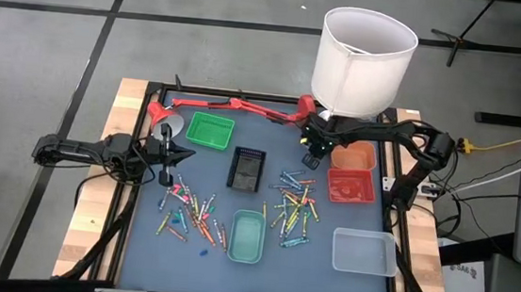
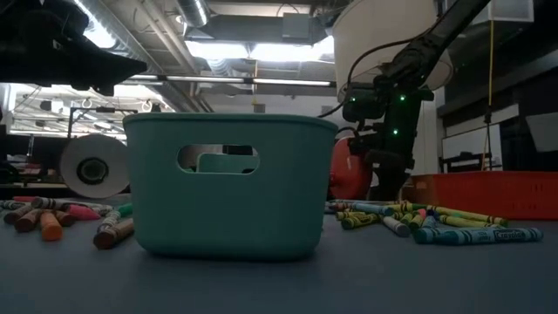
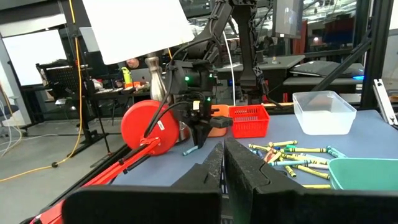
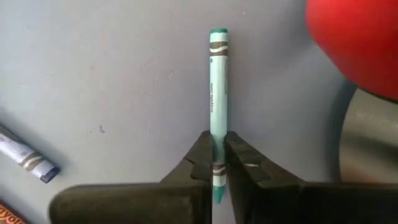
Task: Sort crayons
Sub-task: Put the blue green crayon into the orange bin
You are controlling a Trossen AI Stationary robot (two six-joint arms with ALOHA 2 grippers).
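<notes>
Crayons lie loose on the blue mat in two heaps, one left (image 1: pixel 189 211) and one right (image 1: pixel 295 206) of the teal tray (image 1: pixel 246 235). My right gripper (image 4: pixel 217 146) points down at the mat just in front of the red lamp's base (image 4: pixel 360 43), left of the orange tray (image 1: pixel 354 157), and is shut on a single teal crayon (image 4: pixel 217 81). The left wrist view shows this gripper (image 3: pixel 198 135) with the crayon (image 3: pixel 189 150) at its tips. My left gripper (image 1: pixel 167 157) waits shut and level at the table's left side. My right gripper pinches the teal crayon's two long sides (image 4: pixel 217 127) between its two fingers, close to one end of the stick. The fingers come from above, pointing steeply down. Most of the crayon juts out past them over the mat; I cannot tell whether it is lifted clear.
A green tray (image 1: pixel 210 129) and a black tray (image 1: pixel 246 167) stand at the back. A red tray (image 1: pixel 352 185) and a clear tray (image 1: pixel 363 251) stand at the right. The red desk lamp's arm (image 1: pixel 236 104) crosses the far edge, and a white shade (image 1: pixel 362 60) hangs over the right arm.
</notes>
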